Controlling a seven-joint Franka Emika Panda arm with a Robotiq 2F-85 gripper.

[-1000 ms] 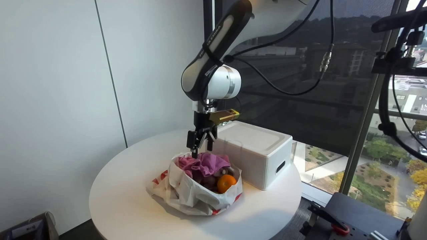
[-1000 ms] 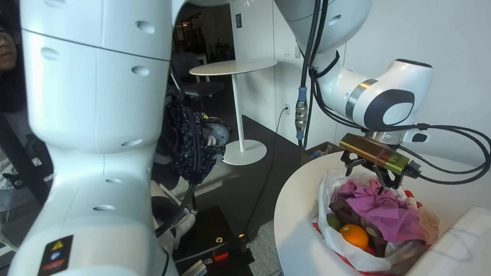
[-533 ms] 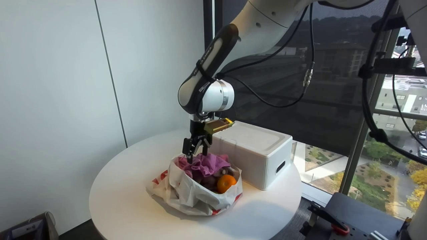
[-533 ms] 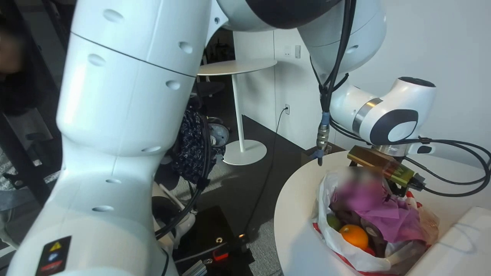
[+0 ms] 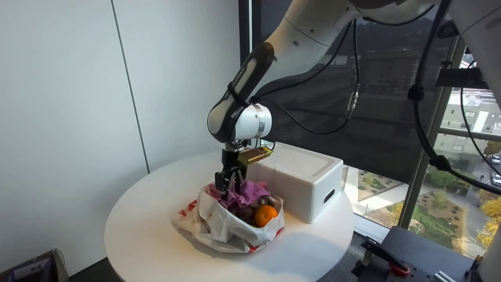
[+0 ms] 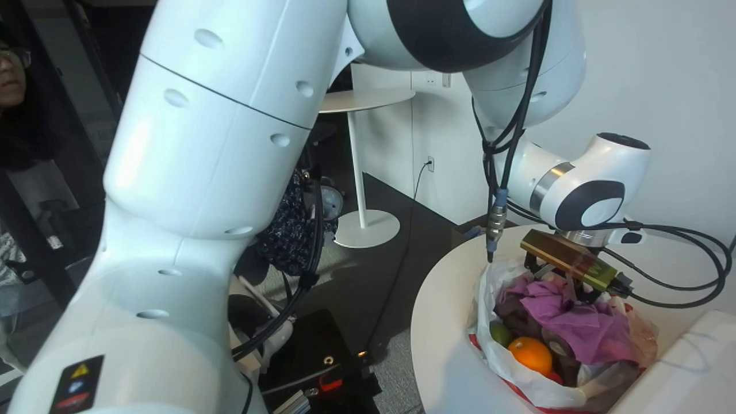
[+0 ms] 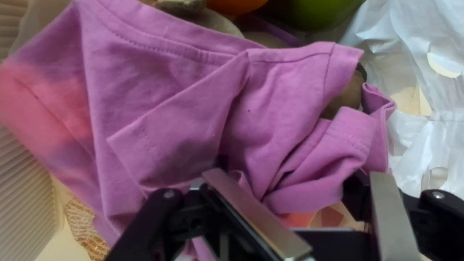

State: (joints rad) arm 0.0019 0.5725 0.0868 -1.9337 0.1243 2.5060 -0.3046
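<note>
A pinkish-purple cloth (image 7: 174,94) fills most of the wrist view, its folds bunched between the fingers. In both exterior views this cloth (image 5: 252,192) lies on top of the contents of a white plastic bag (image 5: 231,231). My gripper (image 7: 288,177) points down into the cloth, fingers apart on either side of a fold. The left fingertip sinks partly out of sight among the folds; whether both pads touch fabric I cannot tell. Beside the cloth sit an orange (image 6: 531,355) and a green fruit (image 6: 500,333). Brown items lie partly under the cloth.
Close beside the bag stands a white lidded box (image 5: 301,164), its ribbed side showing at the left of the wrist view. Both rest on a round white table (image 5: 141,223). A person (image 6: 11,80) is at the far left, and another round table (image 6: 368,100) stands behind.
The arm has lowered, bringing the gripper from above the bag down into the cloth. Its fingers have drawn somewhat closer together. Bag, fruit and box have stayed put.
</note>
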